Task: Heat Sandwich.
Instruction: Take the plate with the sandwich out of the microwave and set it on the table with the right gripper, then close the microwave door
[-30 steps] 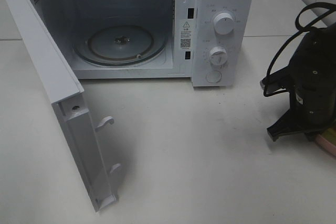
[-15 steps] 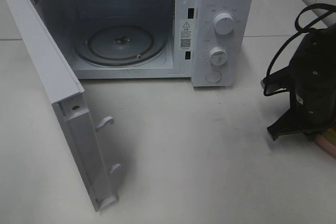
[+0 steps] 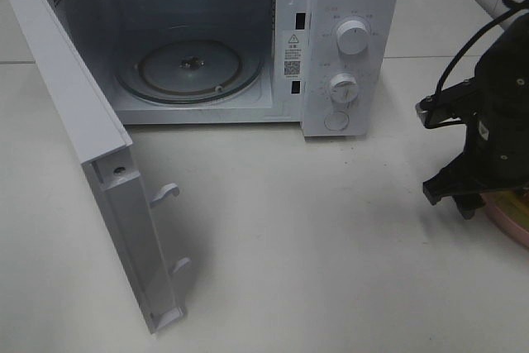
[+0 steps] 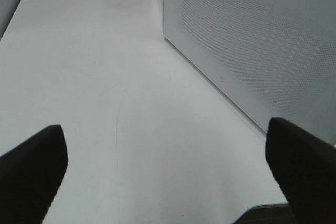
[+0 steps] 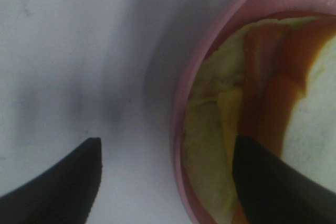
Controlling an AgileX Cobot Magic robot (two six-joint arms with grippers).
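The sandwich (image 5: 220, 108), pale bread with yellow-green and orange filling, lies on a round pink plate (image 5: 181, 114) at the table's right edge (image 3: 508, 212). My right gripper (image 5: 168, 182) hangs low over the plate's near rim, open: one finger is above the bare table, the other above the sandwich. In the high view the right gripper (image 3: 463, 196) hides most of the plate. The white microwave (image 3: 347, 39) stands at the back with its door (image 3: 99, 163) swung wide and its glass turntable (image 3: 188, 68) bare. My left gripper (image 4: 165, 177) is open and holds nothing.
The open door juts far forward on the left side of the table. In the left wrist view, the door's perforated outer panel (image 4: 252, 40) stands close beside the left gripper. Two knobs (image 3: 353, 37) sit on the microwave's right panel.
My right gripper's jaws have stayed wide apart, and the right arm has shifted slightly over the plate. The microwave and the door are unchanged.
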